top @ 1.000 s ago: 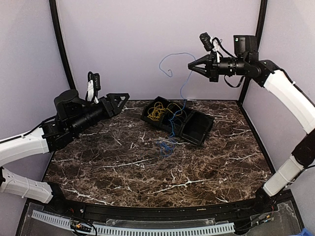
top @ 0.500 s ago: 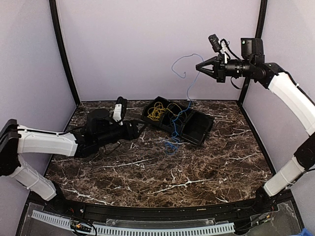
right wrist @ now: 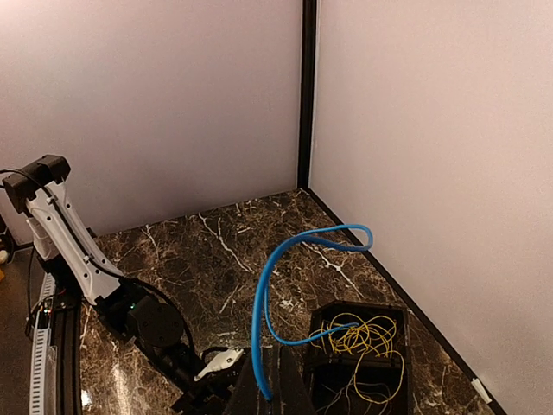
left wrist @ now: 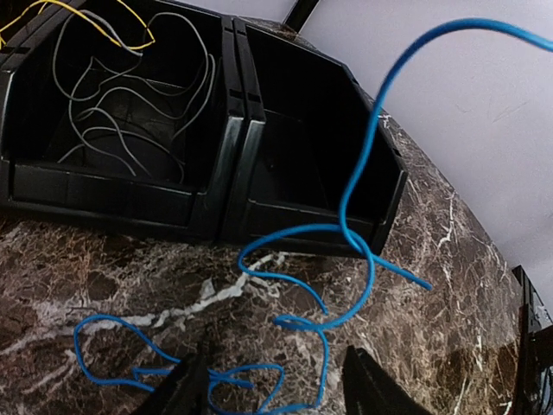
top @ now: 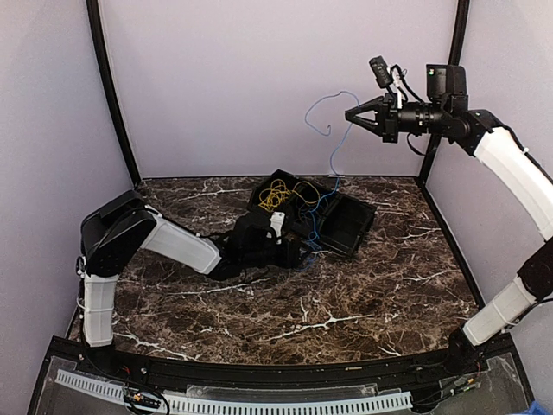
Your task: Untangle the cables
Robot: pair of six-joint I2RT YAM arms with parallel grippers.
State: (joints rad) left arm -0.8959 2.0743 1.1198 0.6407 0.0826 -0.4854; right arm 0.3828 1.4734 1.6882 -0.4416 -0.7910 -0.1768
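Note:
The blue cable point(top: 333, 164) hangs from my right gripper point(top: 352, 114), which is shut on it high near the back wall. It drops past the black bins point(top: 350, 226) into loose loops on the table. In the right wrist view my right gripper point(right wrist: 270, 393) pinches the blue cable point(right wrist: 263, 303). The yellow cable point(top: 275, 197) lies coiled in the left bin and also shows in the right wrist view point(right wrist: 367, 333). My left gripper point(top: 298, 256) is low at the table in front of the bins. It is open point(left wrist: 276, 393), with blue cable loops point(left wrist: 370, 272) on the table between its fingers.
Three black bins stand joined at the back middle of the marble table: the left one point(left wrist: 121, 186) holds the yellow coil, the middle one thin grey wires point(left wrist: 112, 112), the right one point(left wrist: 302, 130) is bare inside. Walls close the back and both sides.
My left arm swung from the left side across the table and dropped low in front of the bins, over the blue loops. My right gripper moved a little right with the blue cable.

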